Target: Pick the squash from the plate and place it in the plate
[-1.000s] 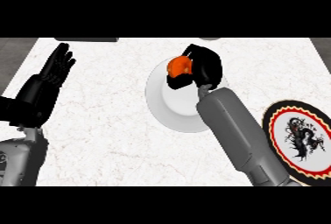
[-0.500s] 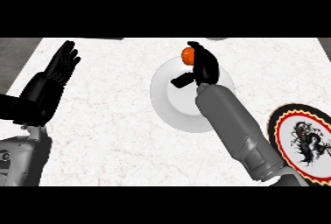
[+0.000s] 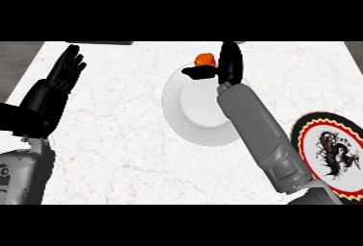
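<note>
The orange squash (image 3: 205, 59) is at the far rim of the white plate (image 3: 197, 120), in the middle of the counter. My right hand (image 3: 230, 62) comes in over that plate. Its fingers stand along the squash's right side and its thumb lies just under it, but the squash is loose between them. Much of the squash is hidden by the hand. A second plate (image 3: 332, 150), with a black, red and yellow rim and a dark figure on white, lies at the right, partly behind my right forearm. My left hand (image 3: 51, 93) rests open at the left, fingers up.
The white marble counter (image 3: 120, 144) ends at a dark floor strip along the left (image 3: 14, 53). A dark grey object (image 3: 99, 43) shows at the counter's far edge.
My right hand has moved away from me with the squash, from the white plate's far part to its far rim. The left hand has barely shifted.
</note>
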Robot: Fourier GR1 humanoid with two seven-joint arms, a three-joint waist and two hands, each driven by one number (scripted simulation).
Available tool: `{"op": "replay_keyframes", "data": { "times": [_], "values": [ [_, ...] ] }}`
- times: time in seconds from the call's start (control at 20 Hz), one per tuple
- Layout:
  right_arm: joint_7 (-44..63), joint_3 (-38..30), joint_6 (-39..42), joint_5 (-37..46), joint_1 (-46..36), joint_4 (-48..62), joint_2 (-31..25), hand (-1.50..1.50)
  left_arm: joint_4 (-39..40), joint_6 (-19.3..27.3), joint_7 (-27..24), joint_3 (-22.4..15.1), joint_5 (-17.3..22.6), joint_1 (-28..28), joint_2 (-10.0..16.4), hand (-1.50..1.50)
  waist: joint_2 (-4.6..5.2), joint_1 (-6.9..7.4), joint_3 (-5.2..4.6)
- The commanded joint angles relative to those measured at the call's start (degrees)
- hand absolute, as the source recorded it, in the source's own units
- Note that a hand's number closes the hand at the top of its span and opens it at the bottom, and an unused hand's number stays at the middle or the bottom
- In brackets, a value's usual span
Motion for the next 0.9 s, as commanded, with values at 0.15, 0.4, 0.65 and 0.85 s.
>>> {"op": "replay_keyframes", "data": {
  "times": [0.15, 0.4, 0.65, 0.85],
  "values": [
    [-7.41, -3.0, -2.5, -8.52, 5.31, -5.76, 0.0, -1.5, -1.65, -0.26, 1.32, 2.51, 0.55, 1.65, 1.42, 0.0, -0.64, -2.0, -0.04],
    [-9.87, -6.41, 4.84, -11.19, 15.23, -16.13, -6.59, -1.5, -1.71, -0.73, -1.47, 2.21, 0.24, 4.85, 0.34, 0.0, -0.89, -3.16, -0.05],
    [-13.44, -6.03, 11.07, -14.09, 29.05, -28.07, -9.76, -1.5, -1.12, -0.71, -1.97, 2.8, -0.25, 5.13, 0.36, 0.0, -0.94, -3.64, -0.05],
    [-7.24, -4.7, 15.59, -13.83, 35.05, -39.94, -14.82, -1.5, 1.45, -2.15, 0.1, 5.55, 1.83, 0.56, 2.51, 0.0, -1.03, -3.84, -0.09]
  ]
}}
